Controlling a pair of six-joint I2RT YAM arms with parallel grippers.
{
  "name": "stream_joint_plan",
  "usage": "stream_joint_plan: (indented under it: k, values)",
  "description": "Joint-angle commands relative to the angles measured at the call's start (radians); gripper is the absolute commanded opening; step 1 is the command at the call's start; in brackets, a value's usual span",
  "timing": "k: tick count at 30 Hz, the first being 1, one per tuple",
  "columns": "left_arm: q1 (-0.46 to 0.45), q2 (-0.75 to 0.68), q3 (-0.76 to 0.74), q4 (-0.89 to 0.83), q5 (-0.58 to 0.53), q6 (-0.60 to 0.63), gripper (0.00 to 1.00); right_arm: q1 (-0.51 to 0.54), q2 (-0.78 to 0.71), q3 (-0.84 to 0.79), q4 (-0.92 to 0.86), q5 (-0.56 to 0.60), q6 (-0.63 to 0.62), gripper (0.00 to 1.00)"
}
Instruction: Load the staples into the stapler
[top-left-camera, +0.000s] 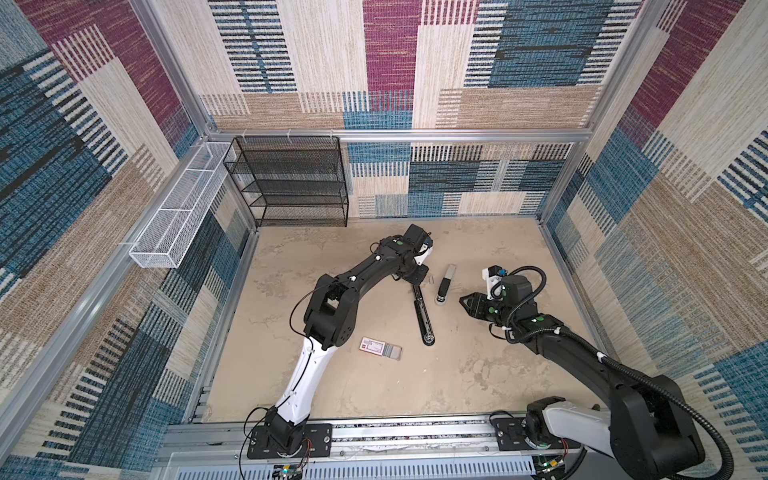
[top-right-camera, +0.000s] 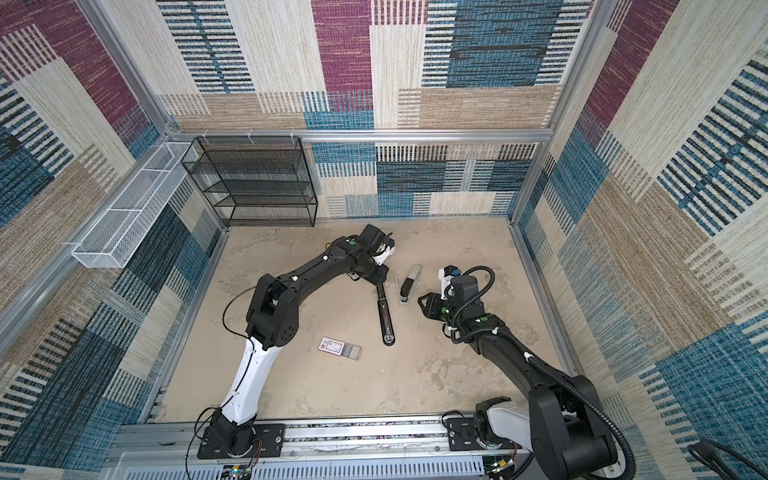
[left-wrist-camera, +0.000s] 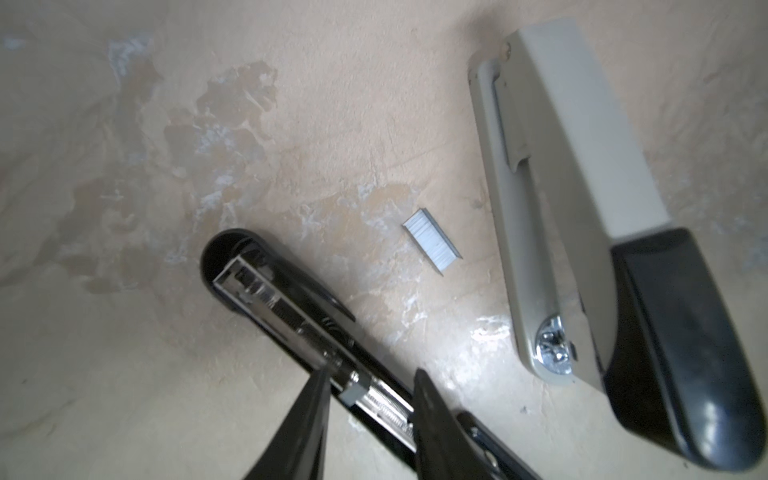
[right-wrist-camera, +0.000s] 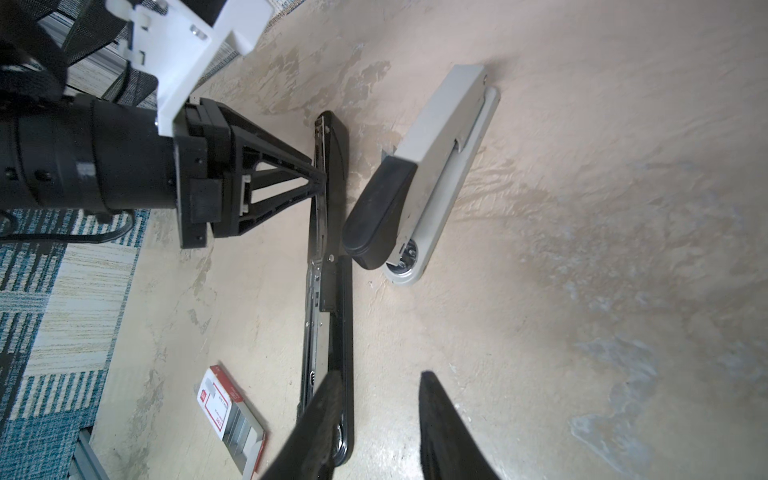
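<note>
Two pairs parted: left fingers (left-wrist-camera: 307, 424) astride the open black stapler (left-wrist-camera: 291, 307), right fingers (right-wrist-camera: 444, 428) empty, staples (left-wrist-camera: 432, 245) just right of it.

Printed matter, one entry. Box of staples (right-wrist-camera: 230, 419): flat white cardboard, lying on the worktop (top-left-camera: 498, 374) toward its front edge and left of the middle. The lid carries a label (right-wrist-camera: 218, 405) outlined by a thin red line. A small red mark (right-wrist-camera: 203, 396), square, stands at one corner of the label, with pale characters inside it that are too small to read. A few lines of fine dark print run inside the outline, and more run along the red side edge of the lid. All of it is blurred beyond reading in the right wrist view. In both top views the mark shows only as a red spot (top-left-camera: 364, 343) (top-right-camera: 323, 344). No word, brand or number can be read anywhere.
</note>
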Motion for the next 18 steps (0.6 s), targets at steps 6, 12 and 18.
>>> stream_joint_plan:
  k: [6,12,18]
  values:
    - [-0.017,0.073,0.1,-0.14,-0.205,-0.025,0.23,0.0,-0.004,0.007,0.011,0.012,-0.017,0.35]
    - [-0.028,0.055,0.068,-0.141,-0.207,-0.012,0.04,0.0,0.015,0.014,0.02,0.009,-0.015,0.35]
    - [-0.03,-0.003,0.001,-0.14,-0.135,-0.014,0.0,-0.001,0.024,0.013,0.025,0.01,-0.014,0.35]
